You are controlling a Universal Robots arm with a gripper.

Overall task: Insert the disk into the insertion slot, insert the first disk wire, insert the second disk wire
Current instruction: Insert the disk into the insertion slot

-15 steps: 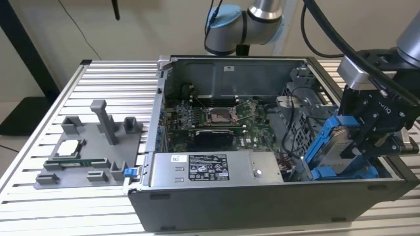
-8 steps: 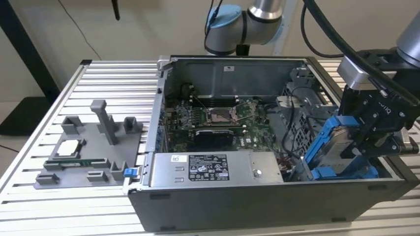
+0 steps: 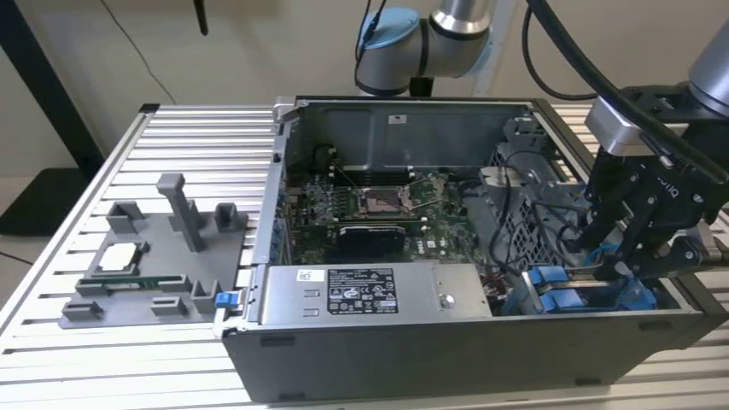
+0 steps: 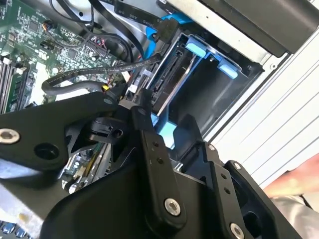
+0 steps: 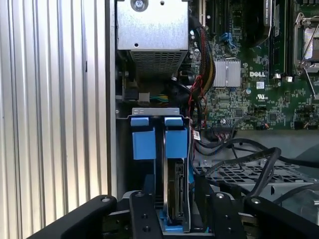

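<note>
The disk (image 5: 175, 194) stands on edge in its blue frame, sunk into the insertion slot (image 5: 175, 142), a grey bay with blue tabs at the case's front corner on the exterior view's right (image 3: 552, 286). My gripper (image 5: 177, 219) reaches down into that bay (image 3: 603, 252), with one black finger on each side of the disk's near end, pressed against the frame. In the second wrist view the disk (image 4: 174, 79) lies between the fingers (image 4: 144, 134). A black braided wire (image 4: 89, 74) ends at a connector by the disk's end. I cannot tell whether it is plugged in.
The open computer case holds the motherboard (image 3: 376, 205), the grey labelled power-supply box (image 3: 376, 295) and a perforated metal cage (image 5: 239, 174) with loose cables. A grey fixture plate (image 3: 148, 265) lies on the slatted table on the exterior view's left. A person's hand (image 4: 299, 179) shows outside the case.
</note>
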